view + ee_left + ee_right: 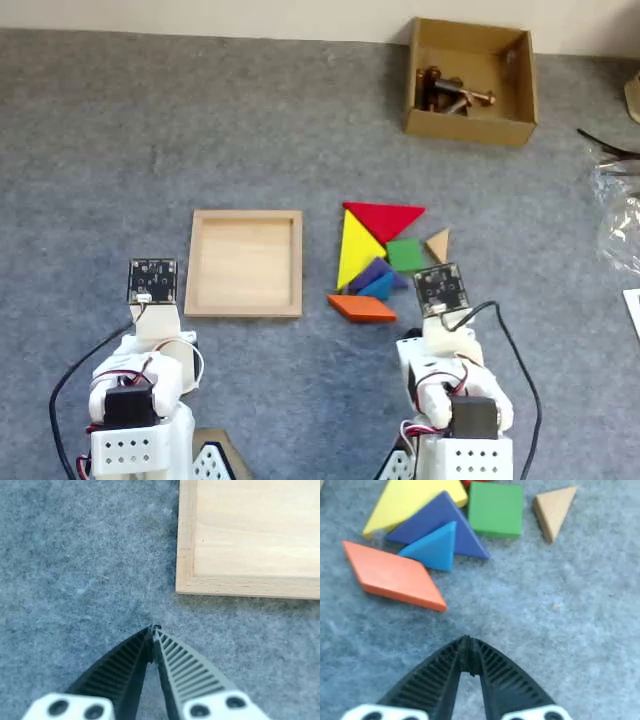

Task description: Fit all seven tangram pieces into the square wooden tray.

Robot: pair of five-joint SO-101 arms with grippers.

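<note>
The square wooden tray (245, 303) lies empty on the grey felt, left of centre. Right of it sits a cluster of tangram pieces: red triangle (383, 217), yellow triangle (354, 248), green square (405, 255), tan triangle (438, 243), purple triangle (370, 271), light blue triangle (381, 286) and orange parallelogram (361, 308). My left gripper (152, 629) is shut, empty, just short of the tray corner (186, 586). My right gripper (468, 641) is shut, empty, a little short of the orange parallelogram (394, 575) and light blue triangle (434, 548).
A cardboard box (470, 120) holding brown metal bits stands at the back right. Clear plastic wrap (618, 215) and black cables lie at the right edge. Bare felt stretches across the back left.
</note>
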